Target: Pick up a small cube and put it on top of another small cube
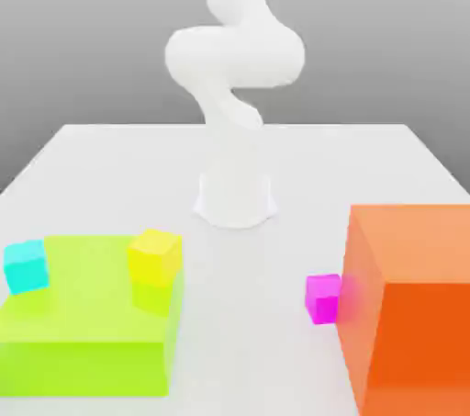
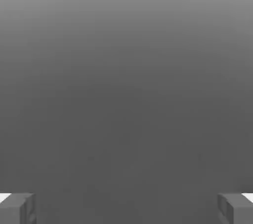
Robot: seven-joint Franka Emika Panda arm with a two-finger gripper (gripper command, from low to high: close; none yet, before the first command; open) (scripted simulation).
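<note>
Pincer (image 2: pixel 126 208) spread wide, empty. Risk: grabbing wrong cube; three cubes visible, pink one tight against orange block (image 1: pixel 413 304) near bench (image 1: pixel 110 157) edge, finger may jam.

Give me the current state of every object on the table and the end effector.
End effector: open, nothing between its fingers.
Magenta cube: on the table, beside the orange block.
Yellow cube: on top of the green block.
Cyan cube: at the green block's far corner, on top of it.
</note>
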